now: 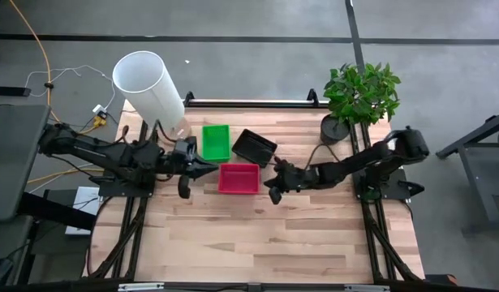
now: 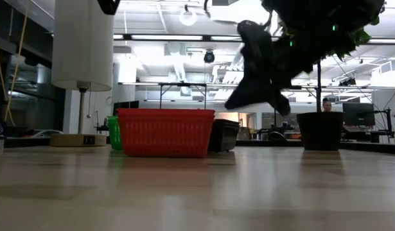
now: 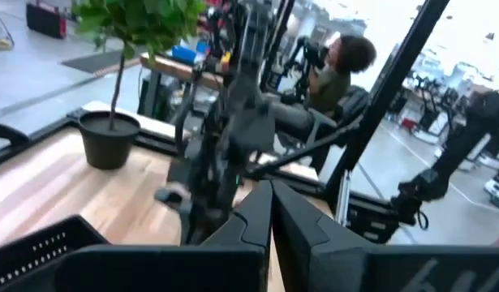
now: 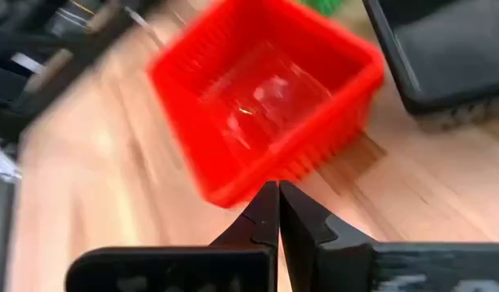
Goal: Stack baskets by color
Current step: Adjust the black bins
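Observation:
Three baskets stand on their bottoms on the far half of the wooden table: a green basket (image 1: 215, 142), a black basket (image 1: 254, 147) turned askew beside it, and a magenta-pink basket (image 1: 238, 178) just nearer. My left gripper (image 1: 210, 169) is shut and points level toward the pink basket's left side from above table height. My right gripper (image 1: 273, 193) is shut and slants down just right of the pink basket (image 4: 265, 89), near its corner. In the low view my right gripper (image 2: 232, 102) hangs clear of the table.
A tall white cylinder (image 1: 148, 81) stands at the far left corner. A black plant pot (image 1: 337, 128) with a leafy plant stands at the far right. Bare wood (image 1: 257, 243) fills the near half of the table. A person (image 3: 338, 65) sits in the room beyond.

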